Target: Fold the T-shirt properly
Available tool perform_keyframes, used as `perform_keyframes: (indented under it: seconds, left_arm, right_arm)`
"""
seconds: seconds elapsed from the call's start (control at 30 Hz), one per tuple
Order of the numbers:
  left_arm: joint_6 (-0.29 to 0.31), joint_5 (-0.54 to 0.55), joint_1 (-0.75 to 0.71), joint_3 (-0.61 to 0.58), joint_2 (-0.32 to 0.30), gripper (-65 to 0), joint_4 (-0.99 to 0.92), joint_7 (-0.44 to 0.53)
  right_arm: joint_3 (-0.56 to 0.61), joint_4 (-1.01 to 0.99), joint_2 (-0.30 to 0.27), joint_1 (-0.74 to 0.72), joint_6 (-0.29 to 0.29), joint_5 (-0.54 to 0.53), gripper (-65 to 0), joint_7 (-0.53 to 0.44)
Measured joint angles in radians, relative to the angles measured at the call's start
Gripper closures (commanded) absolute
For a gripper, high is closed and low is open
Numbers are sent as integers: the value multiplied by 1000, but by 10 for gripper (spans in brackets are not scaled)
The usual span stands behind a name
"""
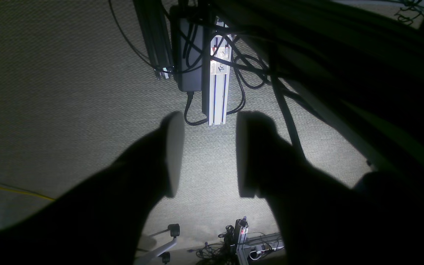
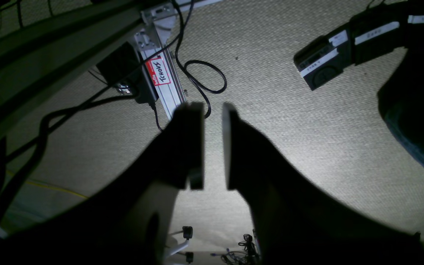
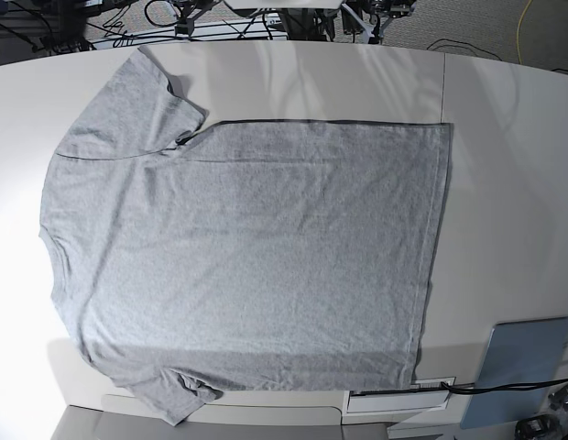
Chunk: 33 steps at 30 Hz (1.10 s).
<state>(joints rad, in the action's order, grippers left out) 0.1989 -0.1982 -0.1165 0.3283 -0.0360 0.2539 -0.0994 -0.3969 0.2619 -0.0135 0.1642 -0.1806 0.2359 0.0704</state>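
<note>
- One white smooth table (image 3: 504,183), seam running 12 to 6 o'clock on its 3 o'clock side.
- One large heather-grey short-sleeved cotton T-shirt (image 3: 247,257), spread flat on the table, plain side up; neckline edge toward 9 o'clock, hem toward 3 o'clock, one sleeve at 11 o'clock, the other at 7 o'clock over the table edge. Soft wrinkles; no lettering visible.
- One grey-blue flat rectangular panel (image 3: 525,356) at 4 o'clock of the shirt, just beside the hem corner, not touching.
- Both arms' gripper tips appear at the top edge of the base view; the shirt appears in neither wrist view. Both wrist cameras look at grey woven carpet (image 1: 68,92), so the shirt lies well apart from both sets of jaws.
- One left gripper (image 1: 206,154): two dark fingers in silhouette, wide gap, nothing between.
- One right gripper (image 2: 213,143): fingers parted by a narrow gap, holding nothing.
- One aluminium extrusion beam (image 1: 217,84) with black cables, at 12 o'clock of the left gripper.
- One red-and-white label (image 2: 159,71) on the extrusion in the right wrist view, at 11 o'clock of the right gripper.
</note>
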Motion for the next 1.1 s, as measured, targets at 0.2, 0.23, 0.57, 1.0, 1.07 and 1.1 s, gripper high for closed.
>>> perform_keyframes:
  seconds: [0.2,0.23,0.57,1.0,1.07,1.1]
  left_arm:
    - [0,0,-8,0,0,-238,0,3]
    - [0,0,-8,0,0,-238,0,3]
    - [0,0,-16,0,0,-238,0,3]
    - [4,3,-83,0,-11,-238,35,-7]
    - [5,26,-113,0,-17,-238,78,-39]
    - [7,34,-132,0,-20,-238,107,-58]
  right_arm:
    - [0,2,0,5,0,0,-96,-10]
    - [0,2,0,9,0,0,-96,-24]
    - [0,2,0,39,0,0,-96,-49]
    - [0,6,-48,116,-30,-11,-96,-53]
    - [0,6,-65,142,-87,-48,-96,-52]
    - [0,6,-75,156,-117,-64,-96,-50]
